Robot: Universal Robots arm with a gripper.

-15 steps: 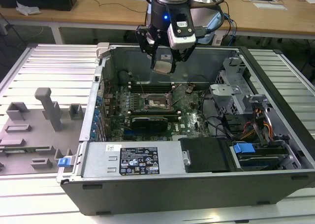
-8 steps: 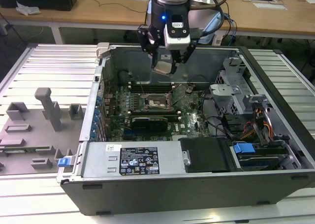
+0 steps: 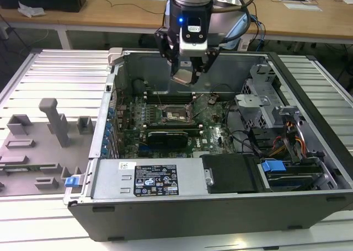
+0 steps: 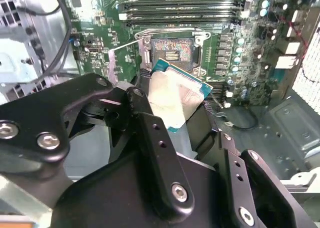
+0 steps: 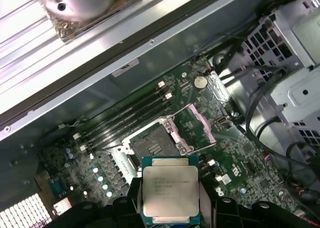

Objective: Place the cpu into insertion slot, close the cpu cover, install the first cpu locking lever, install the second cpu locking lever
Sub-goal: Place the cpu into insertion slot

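1. Cpu point(image 5: 171, 190) sits clamped between the fingers of my gripper point(image 3: 186, 75), above the insertion slot point(image 5: 152, 147) and clear of it.
2. My arm reaches down into the open computer case point(image 3: 231, 215), over that slot.

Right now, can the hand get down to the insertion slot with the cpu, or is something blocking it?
Probably yes. The hand, shut on the cpu, hangs above the open insertion slot; the cpu cover is swung aside, and nothing lies between.
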